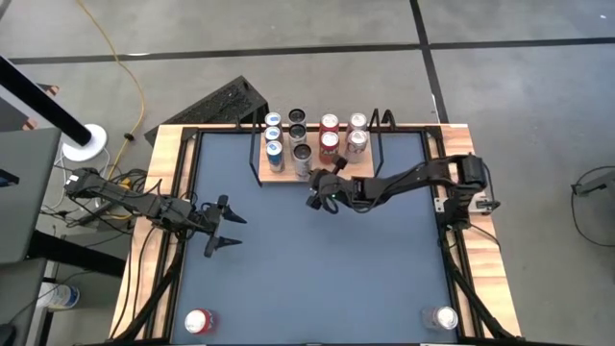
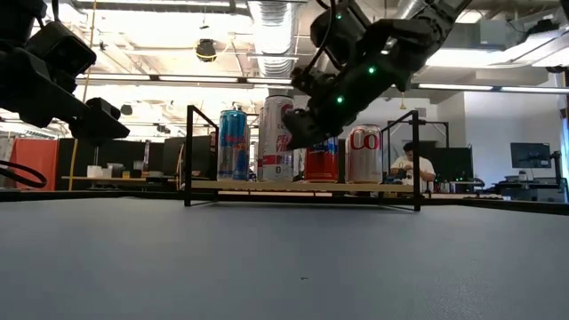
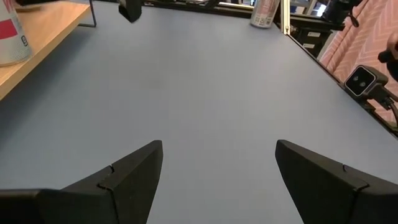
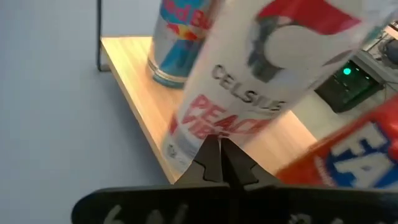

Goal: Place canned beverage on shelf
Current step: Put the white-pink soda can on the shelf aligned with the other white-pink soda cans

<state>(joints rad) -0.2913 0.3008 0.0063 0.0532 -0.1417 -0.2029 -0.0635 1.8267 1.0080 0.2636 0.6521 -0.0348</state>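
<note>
2 arms over the dark-blue table point(image 1: 317, 269). Right gripper point(image 1: 319, 197) sits just off the front edge of the shelf point(image 1: 357, 171), near its middle; fingers point(image 4: 219, 163) pressed together tip to tip, nothing between them. In the right wrist view the closed tips point at the white Celsius can point(image 4: 249, 81), which stands upright on the wood board at the front edge; whether the tips touch it, cannot tell. Blue can point(image 4: 177, 37) beside it on the board, red can point(image 4: 354, 155) on the other side. Low view: cans stand in a row on the shelf, right gripper hanging in front of them.

Left gripper point(image 1: 223, 226) hovers over bare table at the left side, well apart from the shelf; jaws spread partway, holding nothing. 2 more cans stand at the near table corners: red can point(image 1: 198, 321) left, silver can point(image 1: 443, 317) right.
</note>
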